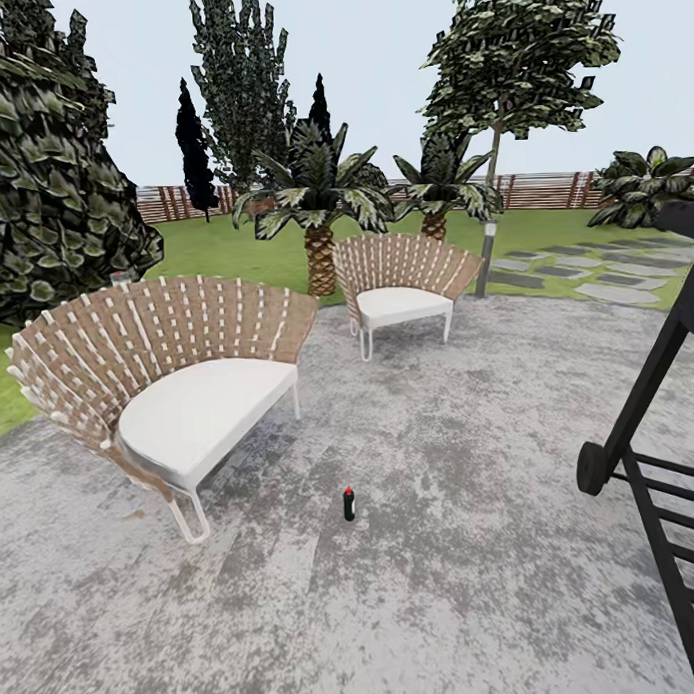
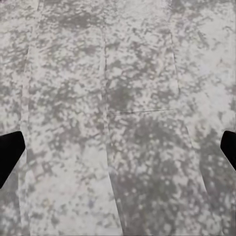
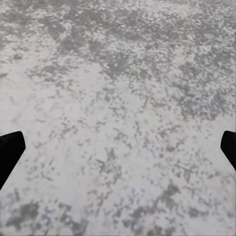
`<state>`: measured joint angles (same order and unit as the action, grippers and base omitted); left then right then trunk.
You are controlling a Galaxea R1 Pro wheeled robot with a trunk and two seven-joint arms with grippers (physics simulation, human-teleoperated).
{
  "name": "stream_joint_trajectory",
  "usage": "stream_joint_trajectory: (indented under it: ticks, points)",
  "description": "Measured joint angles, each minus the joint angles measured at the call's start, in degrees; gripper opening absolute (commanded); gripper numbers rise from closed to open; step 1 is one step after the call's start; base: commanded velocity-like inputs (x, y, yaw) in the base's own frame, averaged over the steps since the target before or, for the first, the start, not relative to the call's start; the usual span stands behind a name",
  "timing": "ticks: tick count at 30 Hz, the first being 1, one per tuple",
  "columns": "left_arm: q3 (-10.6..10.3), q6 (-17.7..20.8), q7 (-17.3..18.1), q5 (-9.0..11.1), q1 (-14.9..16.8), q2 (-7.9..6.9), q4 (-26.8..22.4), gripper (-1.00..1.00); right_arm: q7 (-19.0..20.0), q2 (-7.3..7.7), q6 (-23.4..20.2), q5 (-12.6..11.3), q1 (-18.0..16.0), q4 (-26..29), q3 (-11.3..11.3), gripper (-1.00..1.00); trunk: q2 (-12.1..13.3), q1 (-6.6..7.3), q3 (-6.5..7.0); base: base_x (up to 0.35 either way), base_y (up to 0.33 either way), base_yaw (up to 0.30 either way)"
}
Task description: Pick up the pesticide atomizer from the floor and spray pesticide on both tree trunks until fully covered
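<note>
**Atomizer upright on the paving, ungrasped**

Both wrist views look down on mottled paving; the left gripper (image 2: 118, 147) and right gripper (image 3: 118, 147) are spread wide, grasping nothing. One atomizer (image 1: 348, 504) stands dead ahead at 12 o'clock: small, probably light and rigid, tippy, best pinched round its dark body below the red cap. Beyond sit two chairs (image 1: 169, 393), two palms, and one slim-trunked tree (image 1: 491, 182) at 1 o'clock.

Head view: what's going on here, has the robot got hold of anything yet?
Nothing is held yet. The pesticide atomizer, a small dark bottle with a red top, stands upright on the grey paved floor ahead, in front of the nearer wicker chair. Both wrist cameras look down at bare paving, with the jaws of each gripper wide open and empty.
</note>
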<state>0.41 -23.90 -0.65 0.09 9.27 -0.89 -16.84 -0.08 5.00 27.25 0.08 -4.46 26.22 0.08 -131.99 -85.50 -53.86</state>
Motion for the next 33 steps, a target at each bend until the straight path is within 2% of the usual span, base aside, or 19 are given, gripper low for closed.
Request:
stream_joint_trajectory:
  ticks: [19,23,33]
  points:
    - [0.00,0.00,-0.01,-0.03,-0.01,0.00,0.01,1.00,0.00,0.00,0.00,0.00,0.00,0.00,0.00,1.00,0.00,0.00,0.00,0.293,0.137,-0.008]
    - [0.00,0.00,0.00,-0.01,0.02,0.01,0.03,1.00,0.00,0.01,-0.01,0.00,0.02,0.02,0.00,1.00,0.00,-0.01,0.00,0.199,0.071,-0.200]
    - [0.00,0.00,0.01,-0.03,0.03,0.03,0.05,1.00,0.00,0.01,-0.01,0.00,0.02,0.03,0.00,1.00,0.00,-0.03,0.00,0.018,0.006,-0.265]
